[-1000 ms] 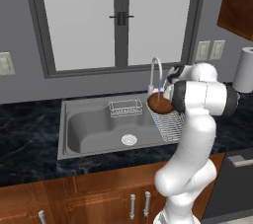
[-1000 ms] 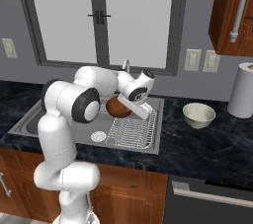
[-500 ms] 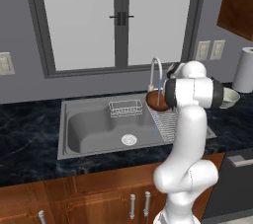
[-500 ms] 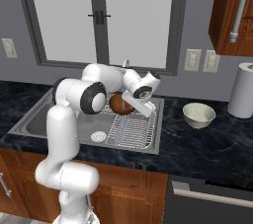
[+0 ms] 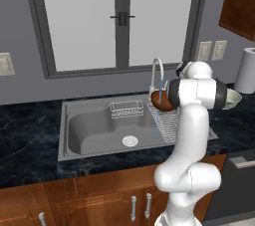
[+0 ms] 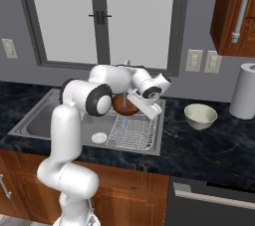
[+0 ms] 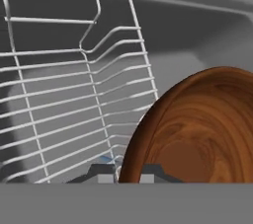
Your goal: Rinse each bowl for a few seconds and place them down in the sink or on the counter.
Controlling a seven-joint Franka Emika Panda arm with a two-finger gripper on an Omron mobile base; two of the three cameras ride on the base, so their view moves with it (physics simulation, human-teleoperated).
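Note:
A reddish-brown wooden bowl (image 5: 160, 100) hangs tilted under the curved chrome faucet (image 5: 156, 68), over the right end of the sink (image 5: 94, 125). A thin blue stream of water (image 5: 158, 120) falls past it. My gripper (image 7: 127, 172) is shut on the bowl's rim (image 7: 129, 159), one fingertip on each side. From the right, the gripper (image 6: 136, 104) grips the brown bowl (image 6: 124, 104) above the wire rack (image 6: 132, 131). The pale cream bowl (image 6: 200, 116) stands upright on the black counter (image 6: 209, 145), right of the sink and apart from the gripper.
A white paper-towel roll (image 6: 244, 90) stands at the counter's far right, beyond the cream bowl. A small wire caddy (image 5: 125, 109) hangs on the sink's back wall. The round drain (image 5: 129, 141) sits mid-basin. My white arm stands in front of the sink, reaching over it.
The arm's elbow has swung a little toward the bowl. The brown bowl has stayed under the faucet in the shut gripper, shifting only slightly.

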